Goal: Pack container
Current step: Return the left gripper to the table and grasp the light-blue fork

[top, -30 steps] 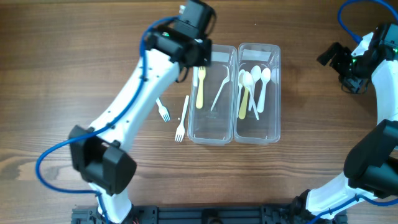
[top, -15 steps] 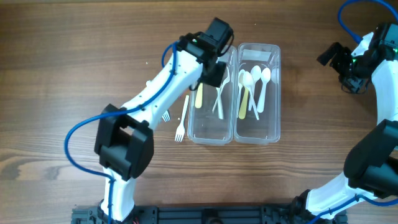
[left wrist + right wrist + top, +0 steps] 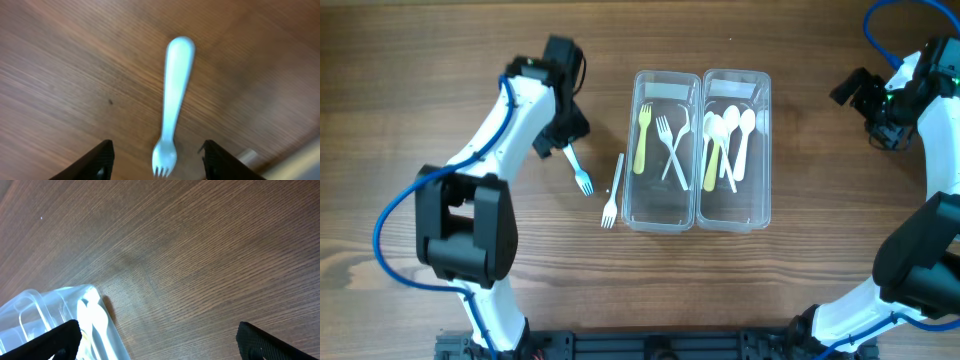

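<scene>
surface: brown wood-grain table [image 3: 410,60] | grain: runs left to right | light: even, soft sheen

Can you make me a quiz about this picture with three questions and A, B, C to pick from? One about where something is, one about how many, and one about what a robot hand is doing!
1. Where is the blue fork, compared with the container?
A. right of it
B. left of it, on the table
C. inside it

2. How many forks lie on the table?
A. one
B. four
C. two

3. The left gripper is:
A. open
B. shut on a fork
C. shut and empty

Answers:
1. B: it lies on the wood left of the container.
2. C: the blue fork and a white fork.
3. A: its jaws stand apart on either side of the blue fork.
</scene>
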Robot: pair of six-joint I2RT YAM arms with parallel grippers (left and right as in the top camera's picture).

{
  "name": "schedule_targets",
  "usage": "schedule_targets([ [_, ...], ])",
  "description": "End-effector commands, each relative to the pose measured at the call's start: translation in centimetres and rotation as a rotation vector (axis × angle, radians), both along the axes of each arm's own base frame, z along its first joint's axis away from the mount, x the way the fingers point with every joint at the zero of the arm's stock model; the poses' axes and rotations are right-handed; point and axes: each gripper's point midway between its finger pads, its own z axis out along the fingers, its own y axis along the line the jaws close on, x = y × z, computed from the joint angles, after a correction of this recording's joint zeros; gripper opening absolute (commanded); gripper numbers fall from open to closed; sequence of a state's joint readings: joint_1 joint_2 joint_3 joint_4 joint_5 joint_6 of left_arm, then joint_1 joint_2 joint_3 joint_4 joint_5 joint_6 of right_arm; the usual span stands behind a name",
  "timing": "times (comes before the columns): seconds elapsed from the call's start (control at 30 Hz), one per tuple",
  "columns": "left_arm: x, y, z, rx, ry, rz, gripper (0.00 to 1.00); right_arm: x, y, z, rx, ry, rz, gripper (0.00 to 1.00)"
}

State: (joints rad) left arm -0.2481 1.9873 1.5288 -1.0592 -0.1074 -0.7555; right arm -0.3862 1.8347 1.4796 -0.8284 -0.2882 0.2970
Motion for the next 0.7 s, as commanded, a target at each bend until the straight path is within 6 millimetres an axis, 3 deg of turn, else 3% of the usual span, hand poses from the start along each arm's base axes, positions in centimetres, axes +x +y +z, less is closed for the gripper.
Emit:
schedule_targets([
  [0.0,-1.3,0.1,-2.7,-0.01,0.014,0.107,0.54,0.1,0.3,-0.2,0.011,-0.001,0.01,1.0],
  [0.17,-2.7,0.5,-4.9,-0.006,0.032,0.14,0.39,0.1,0.3,-0.2,0.012,-0.001,0.009,0.99],
  [0.3,-2.0,0.2,-4.9,-0.013,0.007,0.12,0.38,0.1,0.3,-0.2,0.012,-0.001,0.009,1.0],
  [0.53,-1.8,0.0,-5.2,-0.018,0.004,0.105,0.59,0.0,0.4,-0.3,0.013,0.003,0.009,1.0],
  [0.67,-1.0,-0.5,-5.1,-0.039,-0.02,0.042,0.58,0.0,0.4,-0.3,0.013,0.003,0.009,1.0],
])
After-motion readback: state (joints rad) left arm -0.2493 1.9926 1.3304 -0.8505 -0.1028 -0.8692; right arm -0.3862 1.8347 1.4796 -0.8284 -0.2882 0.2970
